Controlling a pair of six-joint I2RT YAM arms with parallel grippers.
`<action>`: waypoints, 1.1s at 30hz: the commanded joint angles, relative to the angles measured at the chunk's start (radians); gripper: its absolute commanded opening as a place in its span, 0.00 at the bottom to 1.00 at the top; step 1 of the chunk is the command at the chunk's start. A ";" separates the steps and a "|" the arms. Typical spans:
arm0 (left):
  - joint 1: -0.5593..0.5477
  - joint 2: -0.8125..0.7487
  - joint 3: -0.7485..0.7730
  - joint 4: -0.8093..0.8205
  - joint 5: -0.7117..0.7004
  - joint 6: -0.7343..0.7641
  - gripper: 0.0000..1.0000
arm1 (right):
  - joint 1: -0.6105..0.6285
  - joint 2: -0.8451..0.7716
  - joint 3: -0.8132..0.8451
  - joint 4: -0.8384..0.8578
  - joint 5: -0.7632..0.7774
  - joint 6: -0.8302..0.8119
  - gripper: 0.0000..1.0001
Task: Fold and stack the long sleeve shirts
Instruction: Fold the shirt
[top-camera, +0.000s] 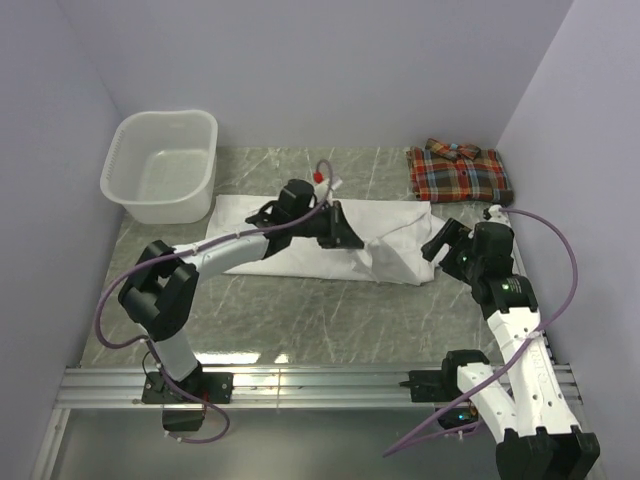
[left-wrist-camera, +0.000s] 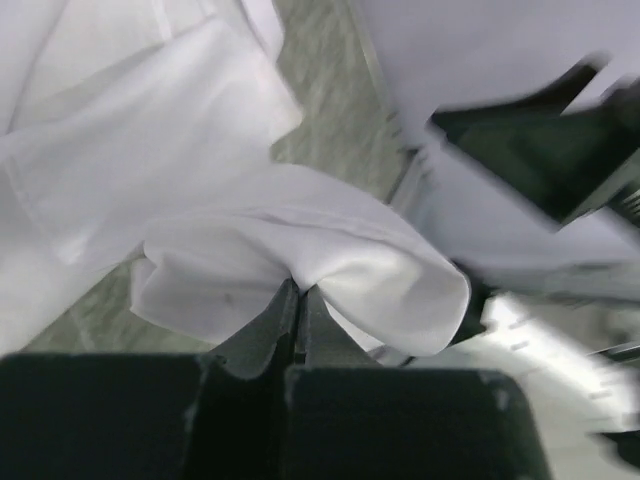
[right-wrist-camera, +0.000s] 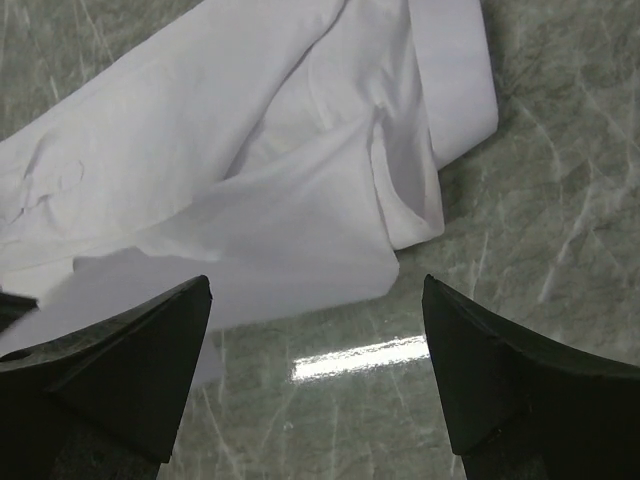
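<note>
Pinching a raised fold of the white shirt (left-wrist-camera: 300, 250), the left gripper (left-wrist-camera: 298, 300) is clamped tight on the cloth. The shirt lies lengthwise across the middle of the table (top-camera: 300, 310). The right gripper (right-wrist-camera: 316, 290) hangs with its fingers wide apart over the shirt's right edge. The plaid shirt (top-camera: 458, 172) sits folded in the far right corner, apart from the white one. A laundry basket (top-camera: 165, 205) stands far left, just beside the white shirt's left end.

The white shirt (top-camera: 392, 245) is soft matt cloth, kinda wrinkly. Past its right end, the plaid shirt (top-camera: 458, 172) looks like woven cloth too. The table (top-camera: 300, 310) under it is smooth marble-look stone, glossy enough to catch glare. The basket (top-camera: 150, 208) off its left end is milky white plastic.
</note>
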 joint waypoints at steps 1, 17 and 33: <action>0.085 0.002 -0.057 0.317 0.178 -0.396 0.01 | -0.005 0.028 0.038 0.042 -0.081 -0.036 0.92; 0.326 -0.178 -0.298 0.348 -0.205 -0.788 0.22 | 0.146 0.189 0.003 0.122 -0.125 -0.058 0.91; 0.421 -0.230 -0.076 -0.248 -0.409 -0.309 0.72 | 0.179 0.336 0.020 0.214 -0.107 -0.056 0.89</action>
